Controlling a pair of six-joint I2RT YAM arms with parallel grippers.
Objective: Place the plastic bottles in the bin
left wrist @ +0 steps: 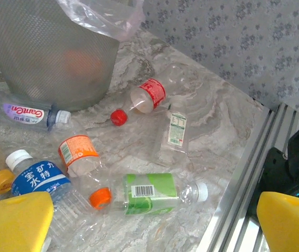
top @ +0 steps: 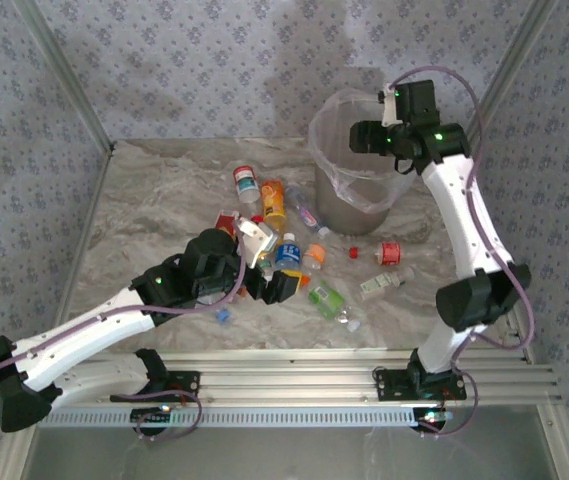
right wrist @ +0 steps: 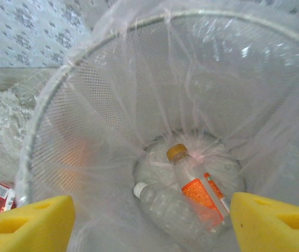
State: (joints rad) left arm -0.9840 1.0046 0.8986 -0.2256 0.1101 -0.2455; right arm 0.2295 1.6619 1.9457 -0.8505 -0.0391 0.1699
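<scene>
Right tool [right wrist: 152, 220] spread and empty above the bin [top: 349, 205], upper right of top view, orange-label bottle [right wrist: 195, 182] lying inside; left tool [left wrist: 152, 223] spread wide over the desk [left wrist: 212, 121], and best centred across the green-label bottle [left wrist: 149, 192] mid-body before pinching.

2 btls [right wrist: 196, 191] inside lined grey mesh bin [top: 349, 205]; approx 10 loose btls [left wrist: 144, 193] scattered alongside.

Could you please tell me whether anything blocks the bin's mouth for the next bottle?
Yes: the right end effector, open and empty, hangs over the bin mouth. Inside, an orange-label bottle and a clear bottle lie at the bottom, well below the rim.
</scene>
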